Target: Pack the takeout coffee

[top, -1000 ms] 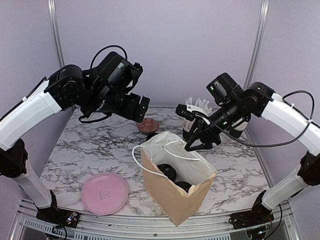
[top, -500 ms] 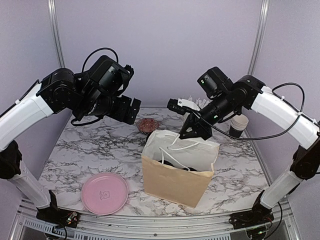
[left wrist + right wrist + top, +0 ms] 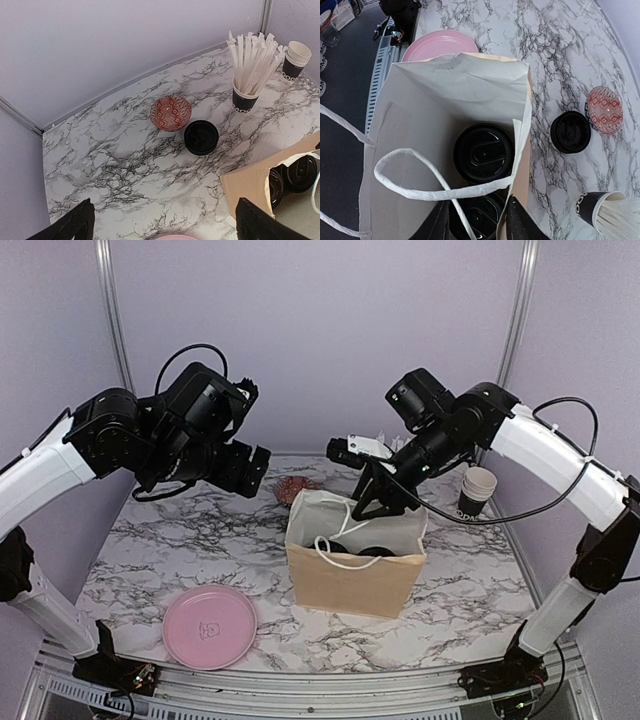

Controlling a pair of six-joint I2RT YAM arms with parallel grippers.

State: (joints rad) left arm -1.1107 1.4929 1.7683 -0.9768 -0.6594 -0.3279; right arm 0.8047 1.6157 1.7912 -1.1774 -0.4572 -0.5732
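Two takeout coffee cups with black lids [image 3: 484,152] [image 3: 481,220] stand inside the upright brown paper bag [image 3: 350,580], which is white inside. They also show at the edge of the left wrist view as dark lids [image 3: 300,172]. My right gripper [image 3: 477,212] [image 3: 368,505] hovers over the bag's mouth at its back edge. Its jaws are apart, and the white handle loop [image 3: 420,187] runs loosely between them. A loose black lid [image 3: 570,131] [image 3: 201,137] lies on the table behind the bag. High to the left of the bag, my left gripper [image 3: 165,235] [image 3: 245,475] is open and holds nothing.
A red patterned bowl [image 3: 170,113] sits beside the loose lid. A black cup of white straws [image 3: 248,95] and a stack of empty cups [image 3: 477,490] stand at the back right. A pink plate [image 3: 210,627] lies at the front left.
The bag has gone from tilted to upright and squared up. My right gripper moved left over it, closed, then parted its jaws. The left arm drew back to the left.
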